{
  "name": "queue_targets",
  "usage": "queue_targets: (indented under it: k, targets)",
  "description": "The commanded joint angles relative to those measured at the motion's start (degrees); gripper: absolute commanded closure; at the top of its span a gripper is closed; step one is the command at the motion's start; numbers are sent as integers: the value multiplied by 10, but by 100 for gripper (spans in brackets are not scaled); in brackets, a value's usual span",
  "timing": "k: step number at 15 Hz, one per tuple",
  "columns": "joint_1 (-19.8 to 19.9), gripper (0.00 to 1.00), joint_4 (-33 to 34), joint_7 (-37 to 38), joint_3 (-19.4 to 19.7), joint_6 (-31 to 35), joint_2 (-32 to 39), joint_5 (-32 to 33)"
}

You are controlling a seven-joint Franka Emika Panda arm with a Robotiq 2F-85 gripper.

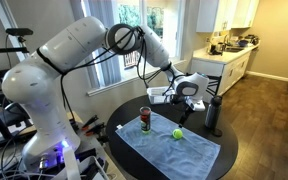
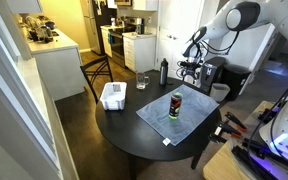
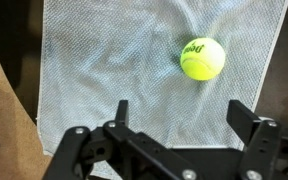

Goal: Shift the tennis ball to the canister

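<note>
The tennis ball (image 1: 178, 133), fuzzy and yellow-green, lies on a grey-blue cloth (image 1: 174, 148) on the round dark table. In the wrist view the ball (image 3: 202, 58) sits at the upper right, beyond the fingertips. The canister (image 1: 146, 120), a clear tube with a dark red lower part, stands upright on the cloth to the left of the ball; it also shows in an exterior view (image 2: 176, 103). My gripper (image 1: 189, 90) hangs above the table, over the cloth's far edge. Its jaws (image 3: 184, 115) are open and empty.
A tall black bottle (image 1: 213, 115) stands on the table beside the cloth, close to the gripper. A short clear glass (image 2: 142, 81) and a white tray (image 2: 113, 96) stand on the table's far side. A chair (image 2: 96, 70) stands beside the table.
</note>
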State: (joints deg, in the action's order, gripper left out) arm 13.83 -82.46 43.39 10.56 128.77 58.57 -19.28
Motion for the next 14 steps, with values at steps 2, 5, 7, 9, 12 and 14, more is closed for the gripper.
queue_targets:
  k: [2,5,7,9,12,14]
  targets:
    - [0,0,4,0,0,-3,1,0]
    - [1,0,4,0,0,-3,1,0]
    - [1,0,4,0,0,-3,1,0]
    - [5,0,12,1,-6,-4,8,-8]
    - [18,0,64,14,-35,27,59,-51]
    - [17,0,97,16,-47,42,92,-66]
